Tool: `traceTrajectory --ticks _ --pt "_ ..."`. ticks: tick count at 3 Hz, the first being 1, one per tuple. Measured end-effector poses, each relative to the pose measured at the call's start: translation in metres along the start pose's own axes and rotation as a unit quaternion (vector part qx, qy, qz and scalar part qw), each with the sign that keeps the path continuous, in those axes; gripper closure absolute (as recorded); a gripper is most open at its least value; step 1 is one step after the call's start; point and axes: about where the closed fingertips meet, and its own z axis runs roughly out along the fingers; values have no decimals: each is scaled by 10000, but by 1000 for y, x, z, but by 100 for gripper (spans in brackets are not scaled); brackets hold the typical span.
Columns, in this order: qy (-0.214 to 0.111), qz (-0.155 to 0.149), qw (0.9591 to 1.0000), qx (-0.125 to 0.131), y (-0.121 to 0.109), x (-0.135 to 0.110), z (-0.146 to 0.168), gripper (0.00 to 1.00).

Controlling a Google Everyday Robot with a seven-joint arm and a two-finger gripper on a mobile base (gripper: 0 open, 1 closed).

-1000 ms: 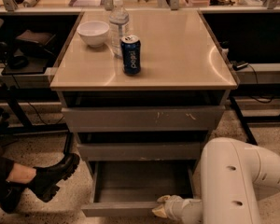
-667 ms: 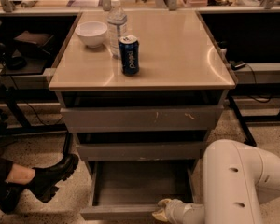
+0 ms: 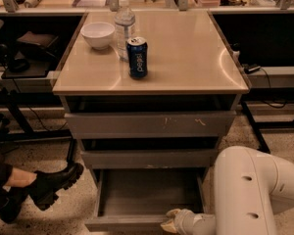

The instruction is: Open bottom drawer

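Observation:
The bottom drawer [image 3: 148,192] is the lowest of three grey drawers and stands pulled out, with its shallow grey tray showing empty. Its plain front panel [image 3: 122,223] is at the bottom edge of the view. My gripper [image 3: 172,222] is at the right end of that front panel, touching or very close to its top edge. The white arm [image 3: 250,195] fills the lower right corner. The middle drawer front [image 3: 149,158] and the top drawer front [image 3: 149,124], which has pale scratch marks, are both in.
On the beige cabinet top [image 3: 186,53] stand a white bowl [image 3: 98,35], a clear water bottle [image 3: 124,23] and a blue soda can [image 3: 137,58]. A person's black boot [image 3: 51,182] is held off the floor to the left. Dark desks, cables and metal legs flank both sides.
The gripper and the bottom drawer's front panel have edged slightly toward the camera. Everything on the cabinet top stays put.

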Motion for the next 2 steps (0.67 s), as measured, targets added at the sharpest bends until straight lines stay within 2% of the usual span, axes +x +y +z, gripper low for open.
traceTrajectory --ticks 2 --pt "0 0 10000 0 0 0 0 34"
